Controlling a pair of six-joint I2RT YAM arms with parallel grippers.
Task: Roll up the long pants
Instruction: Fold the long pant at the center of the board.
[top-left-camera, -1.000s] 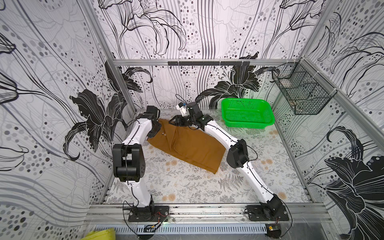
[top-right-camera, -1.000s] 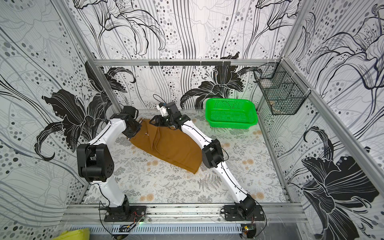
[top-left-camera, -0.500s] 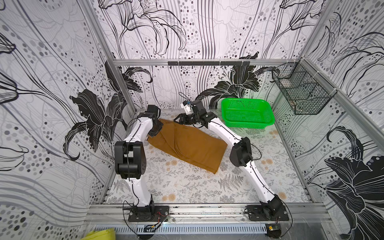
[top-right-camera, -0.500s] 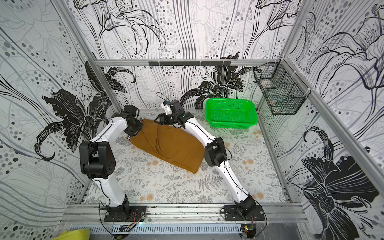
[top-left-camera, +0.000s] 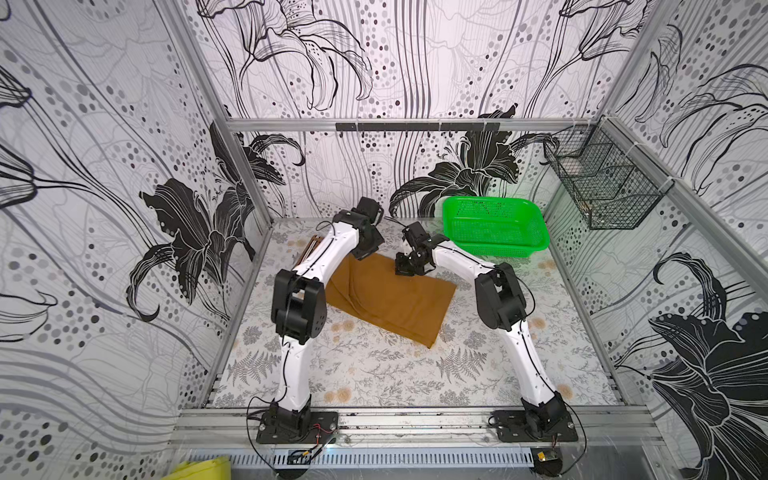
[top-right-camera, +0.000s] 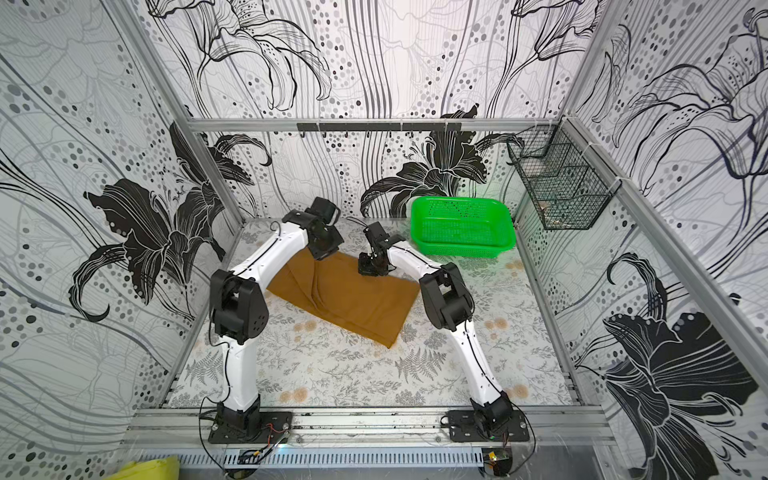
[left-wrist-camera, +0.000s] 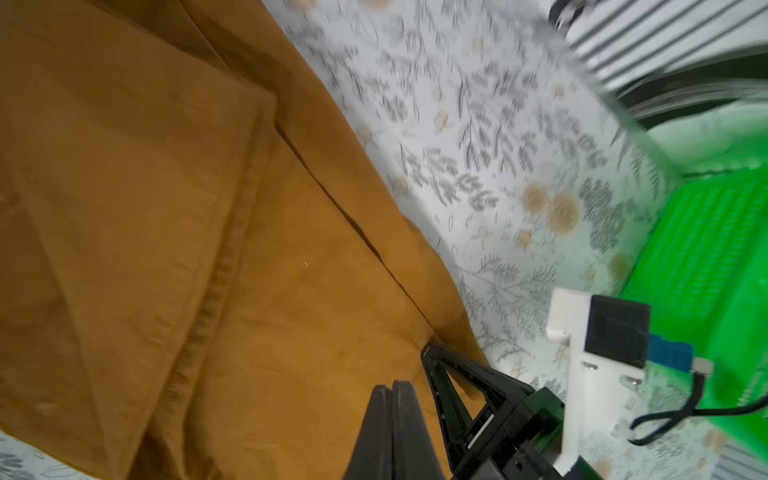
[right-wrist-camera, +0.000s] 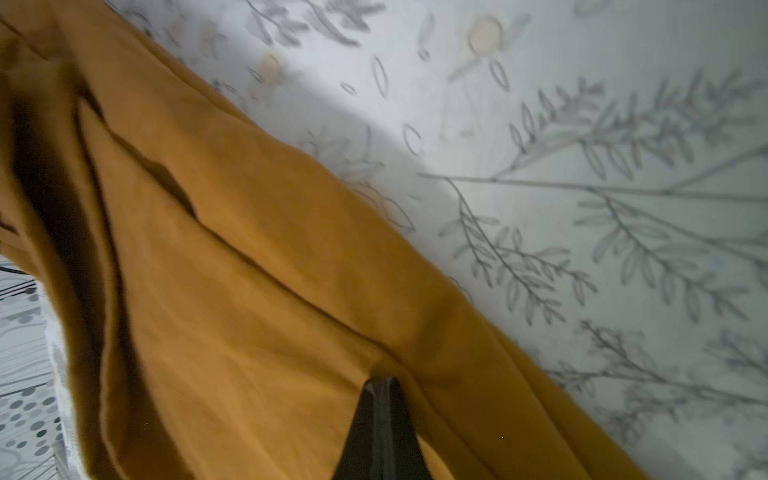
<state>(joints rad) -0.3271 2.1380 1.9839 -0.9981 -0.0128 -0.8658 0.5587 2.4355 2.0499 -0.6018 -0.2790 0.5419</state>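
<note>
The long pants (top-left-camera: 390, 297) (top-right-camera: 345, 295) lie folded into a flat mustard-brown slab, slanting across the far half of the table. Near their far edge my left gripper (top-left-camera: 360, 257) (top-right-camera: 322, 254) is shut. In the left wrist view its tips (left-wrist-camera: 392, 384) rest over flat cloth (left-wrist-camera: 166, 228), with none seen between them. On the far edge my right gripper (top-left-camera: 404, 272) (top-right-camera: 366, 272) is shut. The cloth (right-wrist-camera: 249, 291) puckers into its tip (right-wrist-camera: 380, 380), and a fold line runs straight into it. The left wrist view also shows the right gripper (left-wrist-camera: 430, 353).
A green plastic basket (top-left-camera: 494, 226) (top-right-camera: 461, 226) stands at the far right, close behind the right wrist. A black wire basket (top-left-camera: 602, 183) hangs on the right wall. A thin brown strip of the pants shows past the left arm.
Both grippers have moved right along the pants' far edge, the right one also slightly nearer, and have shut. The pants' left end has stayed about where it was.
</note>
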